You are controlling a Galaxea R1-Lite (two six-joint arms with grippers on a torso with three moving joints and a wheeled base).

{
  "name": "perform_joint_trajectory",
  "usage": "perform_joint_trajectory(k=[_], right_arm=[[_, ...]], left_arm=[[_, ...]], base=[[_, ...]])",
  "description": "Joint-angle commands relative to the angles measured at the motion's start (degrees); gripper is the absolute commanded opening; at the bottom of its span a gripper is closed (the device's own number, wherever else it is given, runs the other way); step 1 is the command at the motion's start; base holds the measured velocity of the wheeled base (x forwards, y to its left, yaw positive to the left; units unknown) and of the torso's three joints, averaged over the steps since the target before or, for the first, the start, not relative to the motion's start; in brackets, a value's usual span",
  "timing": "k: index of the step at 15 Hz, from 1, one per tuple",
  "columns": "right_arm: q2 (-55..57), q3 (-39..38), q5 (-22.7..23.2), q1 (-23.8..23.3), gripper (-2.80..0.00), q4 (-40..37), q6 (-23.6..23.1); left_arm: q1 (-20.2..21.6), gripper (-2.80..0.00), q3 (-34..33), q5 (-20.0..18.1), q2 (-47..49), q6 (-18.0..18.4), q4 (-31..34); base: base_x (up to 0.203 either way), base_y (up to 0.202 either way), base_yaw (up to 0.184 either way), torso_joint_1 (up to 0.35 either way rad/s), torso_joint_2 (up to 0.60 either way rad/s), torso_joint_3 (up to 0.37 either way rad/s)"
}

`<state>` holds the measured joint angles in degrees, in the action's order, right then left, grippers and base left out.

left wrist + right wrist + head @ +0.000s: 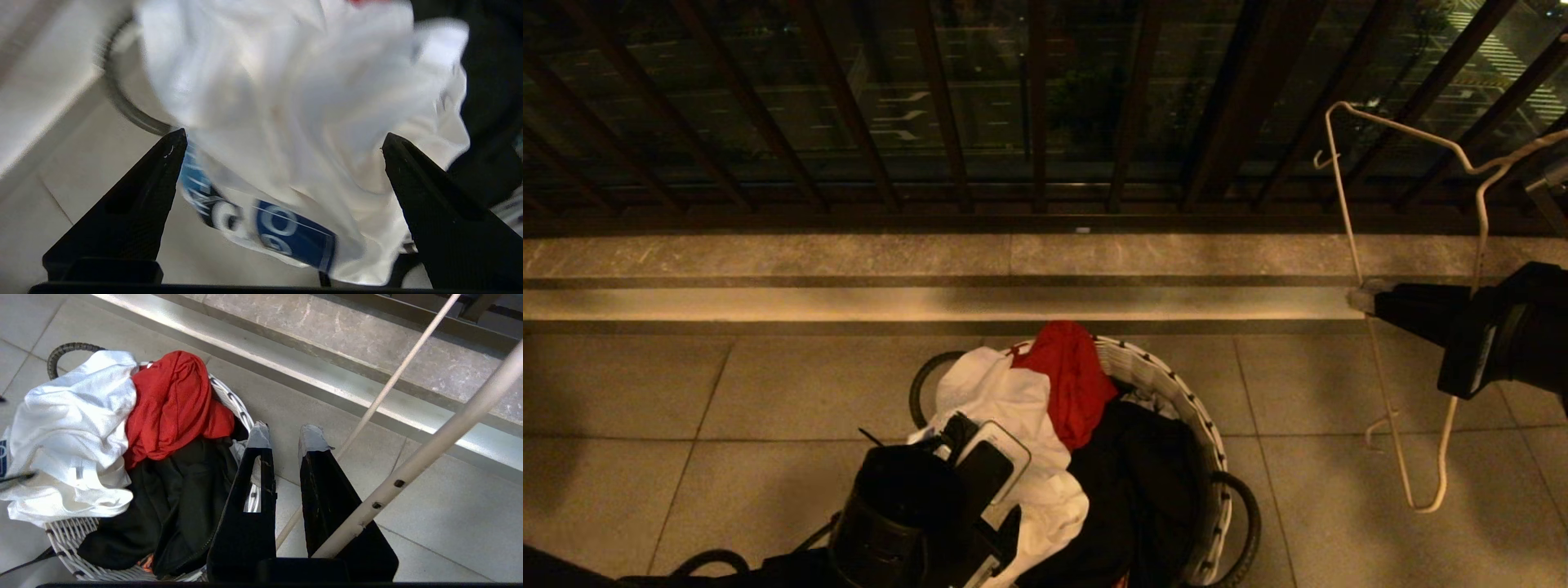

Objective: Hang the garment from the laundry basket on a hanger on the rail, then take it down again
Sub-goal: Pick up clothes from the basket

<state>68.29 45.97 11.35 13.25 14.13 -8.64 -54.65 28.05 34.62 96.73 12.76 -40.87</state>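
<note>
The left wrist view shows the dark blue print with white letters on the garment (286,102), low in that frame, and the left gripper (284,143) with its jaws spread wide, the white cloth bunched between the two black fingers (135,204) but not pinched. The head view shows that same gripper (947,457) at lower centre, over the near-left part of the laundry basket (1176,384), where the garment (1005,400) lies heaped on the left side and spills over the rim. The right wrist view shows the basket's woven wall (69,539) and all three cloths at once: one white garment (69,428), one red cloth (171,404) beside it, one black cloth (179,498) below both. The right gripper (1364,298) sits at the right edge of the head view, well apart from the basket, its jaws narrow and closed on the hanger (1347,220), one thin white wire frame whose wires run up to the railing (1037,106) and down over the floor tiles (686,392). In the right wrist view the gripper (284,437) shows two grey-tipped fingers (312,437), with a pale holed bar (429,457) crossing just beside them. Open tile lies left of the basket and between basket and hanger; a stone ledge (768,257) runs across behind. Two black loop handles (1241,523) show on the basket.
</note>
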Motion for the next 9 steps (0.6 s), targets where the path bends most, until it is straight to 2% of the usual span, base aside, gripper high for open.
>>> perform_joint_trajectory(k=[1,4,9], right_arm=[[0.1,0.0,0.1,0.0,-2.8,0.1,-0.1],[0.1,0.0,0.1,0.0,-2.8,0.1,-0.1],[0.1,0.0,0.1,0.0,-2.8,0.1,-0.1]], left_arm=[[0.2,0.0,-0.2,0.4,5.1,-0.6,-0.6],[1.6,0.0,-2.0,0.3,8.0,-0.8,-4.8],[-0.8,0.0,-14.1,0.5,0.5,-0.7,-4.9]], base=[[0.0,0.0,0.0,0.0,0.0,0.0],[0.0,0.0,0.0,0.0,0.0,0.0],[0.0,0.0,0.0,0.0,0.0,0.0]])
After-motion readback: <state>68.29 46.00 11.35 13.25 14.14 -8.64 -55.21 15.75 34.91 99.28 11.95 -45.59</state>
